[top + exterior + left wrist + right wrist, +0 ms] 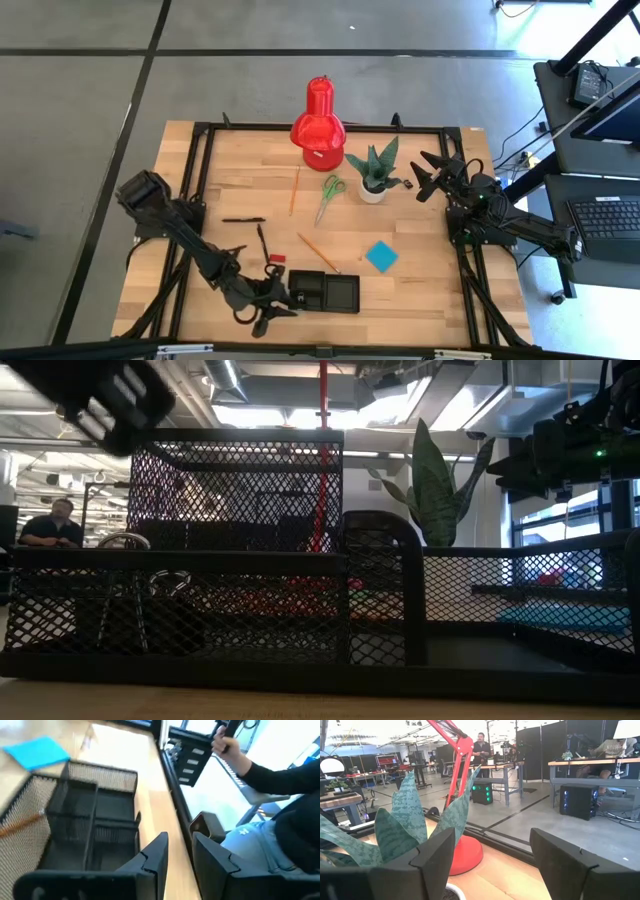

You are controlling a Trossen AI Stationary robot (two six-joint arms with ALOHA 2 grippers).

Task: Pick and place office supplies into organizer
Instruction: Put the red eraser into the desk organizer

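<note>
The organizer (325, 292), a low black mesh tray with several compartments, stands near the table's near edge and also shows in the left wrist view (85, 820). My left gripper (272, 306) hovers just left of it, fingers a little apart and holding nothing (180, 847). Two black pens (243, 219) (262, 240), two orange pencils (294, 190) (318, 252), green-handled scissors (329, 197), a blue note pad (381, 256) and a small red piece (276, 260) lie flat on the table. My right gripper (425, 176) waits open beside the plant (492, 860).
A red lamp (319, 125) and a white-potted plant (374, 172) stand toward the far edge. The low view looks through the organizer's mesh wall (240, 560). A person (280, 795) stands beyond the table's near edge. Bare wood lies right of the organizer.
</note>
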